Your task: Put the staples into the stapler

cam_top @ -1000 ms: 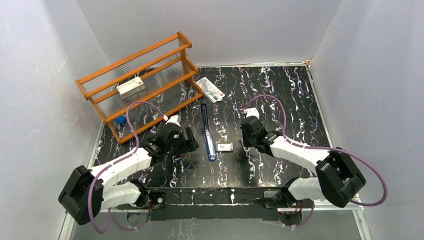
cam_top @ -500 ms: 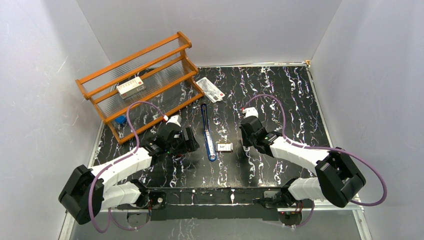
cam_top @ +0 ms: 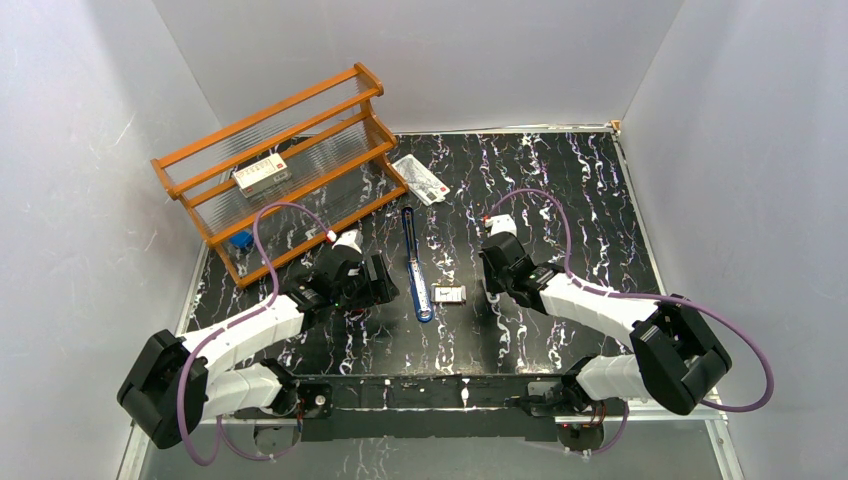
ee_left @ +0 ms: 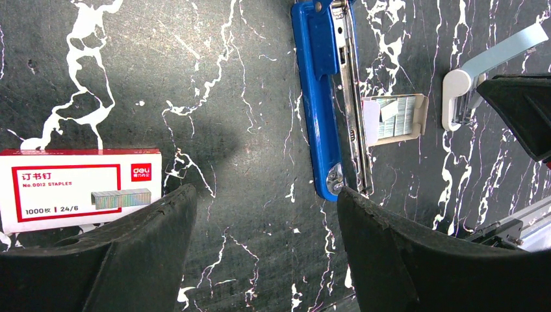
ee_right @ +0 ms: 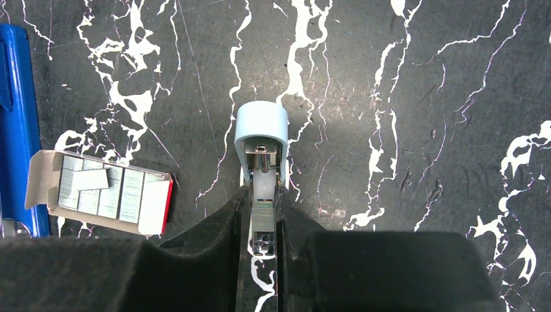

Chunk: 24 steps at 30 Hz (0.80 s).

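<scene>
A rack (cam_top: 280, 160) fills the far-left corner. The left tool (ee_left: 263, 192), released, hangs over bare surface (ee_left: 214, 84) between a red-white box (ee_left: 78, 188) and the stapler (ee_left: 318, 97), opened flat mid-surface, silvery channel up. The staples (ee_left: 396, 117) sit in their open box just right of it. The right tool (ee_right: 262, 198) clenches a pale-blue device (ee_right: 261, 127), well apart from the right edge.

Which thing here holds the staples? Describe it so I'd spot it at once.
On the black marbled table, find the long blue stapler lying opened in the middle. Just right of its near end sits the staples box, small and open. Unlike the closed red-and-white box on the orange rack, it shows silvery strips inside.
</scene>
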Motion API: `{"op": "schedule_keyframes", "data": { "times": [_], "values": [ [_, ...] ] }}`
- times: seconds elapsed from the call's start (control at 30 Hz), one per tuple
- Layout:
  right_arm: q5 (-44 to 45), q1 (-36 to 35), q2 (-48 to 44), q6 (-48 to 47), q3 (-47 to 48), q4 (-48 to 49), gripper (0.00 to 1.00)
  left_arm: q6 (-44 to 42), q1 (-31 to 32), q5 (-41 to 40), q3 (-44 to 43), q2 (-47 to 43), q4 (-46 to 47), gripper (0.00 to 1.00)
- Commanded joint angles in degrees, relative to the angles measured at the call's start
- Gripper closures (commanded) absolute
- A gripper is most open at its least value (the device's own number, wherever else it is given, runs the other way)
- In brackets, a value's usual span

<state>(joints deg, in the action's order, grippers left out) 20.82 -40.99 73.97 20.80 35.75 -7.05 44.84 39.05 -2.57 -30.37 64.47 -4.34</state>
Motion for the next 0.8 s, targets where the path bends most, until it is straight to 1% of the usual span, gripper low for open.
{"op": "schedule_keyframes", "data": {
  "times": [0.0,0.77],
  "values": [
    [0.6,0.0,0.1,-0.4,-0.6,2.6,0.73,0.0,-0.2,-0.4,0.5,0.3,0.5,0.24],
    [-0.5,0.3,0.4,-0.7,-1.5,3.4,0.73,0.1,-0.3,-0.4,0.5,0.4,0.5,0.24]
  ]
}}
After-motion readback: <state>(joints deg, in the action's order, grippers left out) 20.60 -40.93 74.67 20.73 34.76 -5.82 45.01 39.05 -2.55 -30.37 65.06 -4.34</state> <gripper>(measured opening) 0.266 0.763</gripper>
